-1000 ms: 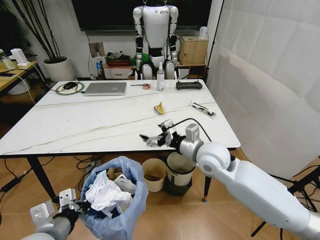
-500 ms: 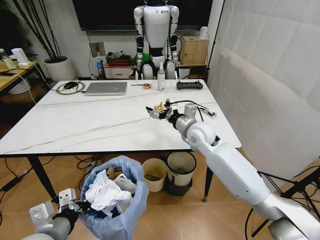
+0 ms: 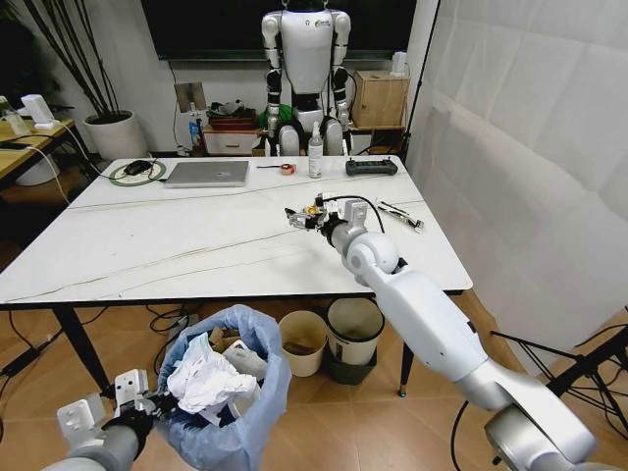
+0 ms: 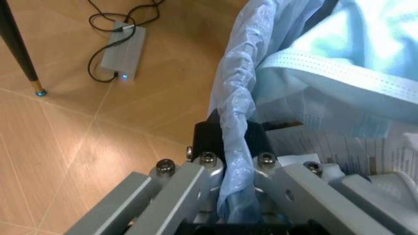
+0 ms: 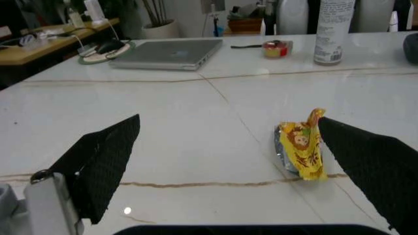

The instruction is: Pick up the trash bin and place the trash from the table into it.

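The right gripper (image 3: 302, 218) hung low over the table (image 3: 147, 245), toward its far right corner, with its jaws spread wide. The yellow snack wrapper (image 5: 300, 147) lay just ahead of them, nearer to one finger than to the other. It stood crumpled, with its long axis roughly upright and its tip pointing up. The left gripper (image 4: 228, 181) was pinched on the rim of the trash bin (image 3: 231, 392), which it held below the table's near edge, so the right arm was the nearer one to the wrapper.
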Robot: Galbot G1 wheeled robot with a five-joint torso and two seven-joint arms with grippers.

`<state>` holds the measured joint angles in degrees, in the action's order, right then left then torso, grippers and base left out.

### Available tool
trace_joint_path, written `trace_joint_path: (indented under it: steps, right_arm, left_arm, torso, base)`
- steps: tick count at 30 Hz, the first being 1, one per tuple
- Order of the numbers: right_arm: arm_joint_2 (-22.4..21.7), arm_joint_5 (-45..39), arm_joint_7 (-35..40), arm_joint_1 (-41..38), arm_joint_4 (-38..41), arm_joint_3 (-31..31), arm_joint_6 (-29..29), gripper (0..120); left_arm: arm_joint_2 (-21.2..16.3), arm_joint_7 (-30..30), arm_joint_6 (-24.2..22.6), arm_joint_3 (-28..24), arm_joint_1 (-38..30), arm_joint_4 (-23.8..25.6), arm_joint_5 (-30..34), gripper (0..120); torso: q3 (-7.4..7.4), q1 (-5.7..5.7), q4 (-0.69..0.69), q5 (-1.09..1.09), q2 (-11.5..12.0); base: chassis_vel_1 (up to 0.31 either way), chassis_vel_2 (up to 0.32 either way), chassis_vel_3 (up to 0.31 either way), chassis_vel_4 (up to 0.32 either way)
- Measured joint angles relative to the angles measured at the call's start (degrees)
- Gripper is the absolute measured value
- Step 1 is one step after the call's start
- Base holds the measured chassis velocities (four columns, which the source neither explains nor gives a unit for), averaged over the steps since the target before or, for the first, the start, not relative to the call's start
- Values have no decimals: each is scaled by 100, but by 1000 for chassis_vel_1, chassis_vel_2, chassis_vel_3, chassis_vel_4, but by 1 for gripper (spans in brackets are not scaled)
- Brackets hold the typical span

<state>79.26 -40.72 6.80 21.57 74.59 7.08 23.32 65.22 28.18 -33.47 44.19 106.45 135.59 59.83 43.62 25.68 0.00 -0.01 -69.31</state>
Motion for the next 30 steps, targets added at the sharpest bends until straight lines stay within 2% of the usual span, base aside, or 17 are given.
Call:
trace_joint_path:
  steps: [2, 8, 22, 30]
  right_arm:
    - [67, 110, -35, -59, -162, -3, -7, 100]
    - [495, 795, -355, -371, -1337, -152, -205, 100]
    - [1021, 1308, -621, -693, -2494, -412, -519, 100]
    - [1159, 1485, -696, -753, -2929, -584, -622, 100]
  left_arm:
    - [1, 0, 0, 0, -5, -3, 0, 0]
    - [11, 0, 0, 41, 31, 5, -3, 0]
    - [45, -1, 4, 78, 51, 24, -17, 0]
    - [61, -7, 6, 80, 70, 25, -42, 0]
  torso:
    - [0, 0, 0, 1, 0]
    - [1, 0, 0, 1, 0]
    - [0, 0, 1, 1, 0]
    - [0, 0, 0, 1, 0]
  base:
    - [0, 0, 0, 0]
    - [0, 0, 0, 0]
    - [0, 0, 0, 0]
    - [0, 0, 0, 0]
